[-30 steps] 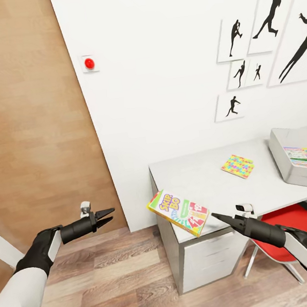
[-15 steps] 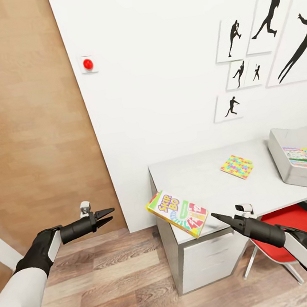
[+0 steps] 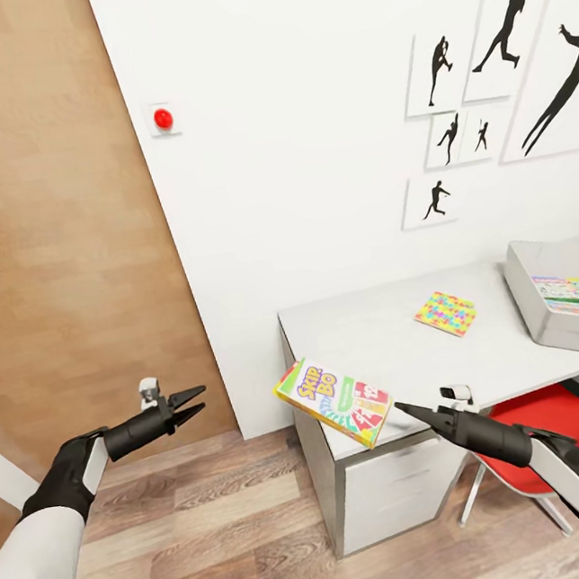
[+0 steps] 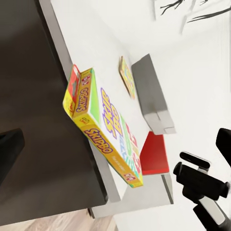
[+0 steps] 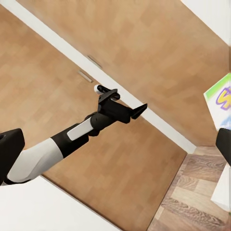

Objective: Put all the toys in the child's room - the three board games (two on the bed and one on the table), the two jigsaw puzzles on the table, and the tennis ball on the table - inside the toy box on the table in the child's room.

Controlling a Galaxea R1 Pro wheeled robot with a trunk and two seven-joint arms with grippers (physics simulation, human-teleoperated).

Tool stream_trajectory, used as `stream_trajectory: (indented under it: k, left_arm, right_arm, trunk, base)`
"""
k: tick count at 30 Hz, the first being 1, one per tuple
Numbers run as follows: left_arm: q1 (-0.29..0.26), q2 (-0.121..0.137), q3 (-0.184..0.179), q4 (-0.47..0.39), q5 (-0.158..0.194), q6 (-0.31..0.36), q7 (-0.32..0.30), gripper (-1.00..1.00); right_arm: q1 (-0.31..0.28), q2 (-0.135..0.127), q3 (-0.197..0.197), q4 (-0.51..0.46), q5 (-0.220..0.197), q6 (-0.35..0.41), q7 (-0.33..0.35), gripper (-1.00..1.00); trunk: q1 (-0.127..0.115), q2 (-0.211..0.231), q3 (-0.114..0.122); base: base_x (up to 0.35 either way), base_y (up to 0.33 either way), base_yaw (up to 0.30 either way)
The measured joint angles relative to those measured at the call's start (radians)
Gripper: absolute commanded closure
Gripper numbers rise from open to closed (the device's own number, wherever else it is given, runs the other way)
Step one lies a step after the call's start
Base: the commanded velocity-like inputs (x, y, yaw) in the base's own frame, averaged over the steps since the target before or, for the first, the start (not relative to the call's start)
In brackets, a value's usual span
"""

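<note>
Table (image 3: 367,334) — puzzle (image 3: 445,313), toy box (image 3: 559,306).

A red round button (image 3: 163,118) sits on a small white plate on the white wall (image 3: 308,142). To its side stands a broad wood-grain panel (image 3: 58,245) — in the right wrist view a thin pale strip (image 5: 96,72) crosses it at a slant. Black silhouette athlete pictures (image 3: 490,75) hang in a loose cluster — six frames of differing sizes. Below, a wood plank floor (image 3: 220,533) runs under a red chair (image 3: 560,424) with pale legs, beside a white drawer cabinet (image 3: 387,495).
</note>
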Motion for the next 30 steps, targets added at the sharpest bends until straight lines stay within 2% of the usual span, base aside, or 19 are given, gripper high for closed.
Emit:
stream_trajectory:
  k: [7,11,20,29,30]
  left_arm:
    - [0.000,0.000,0.010,0.000,0.000,0.002,0.001,-1.00]
    - [0.001,0.000,0.011,0.000,0.000,0.003,0.002,-1.00]
    - [0.002,-0.001,0.012,0.000,0.000,0.005,0.003,-1.00]
    - [0.002,-0.007,0.011,0.000,0.000,0.004,0.005,-1.00]
    - [0.002,-0.007,0.011,0.000,0.000,0.004,0.006,-1.00]
  right_arm:
    - [0.000,0.012,0.001,-0.001,0.000,-0.001,-0.036,-1.00]
    - [0.000,0.028,0.000,-0.002,-0.001,-0.002,-0.054,-1.00]
    - [-0.004,0.037,-0.002,-0.103,-0.016,0.024,-0.064,-1.00]
    - [-0.005,0.028,-0.007,-0.218,-0.164,0.106,-0.072,-1.00]
    - [-0.004,0.026,-0.008,-0.223,-0.170,0.110,-0.072,-1.00]
  trunk:
    - [0.027,-0.049,-0.022]
    - [0.042,-0.077,-0.034]
    - [0.077,-0.140,-0.063]
    - [0.111,-0.203,-0.091]
    - [0.115,-0.210,-0.094]
  base:
    - [0.000,0.000,0.000]
    - [0.000,0.000,0.000]
    - [0.000,0.000,0.000]
    - [0.000,0.000,0.000]
    - [0.000,0.000,0.000]
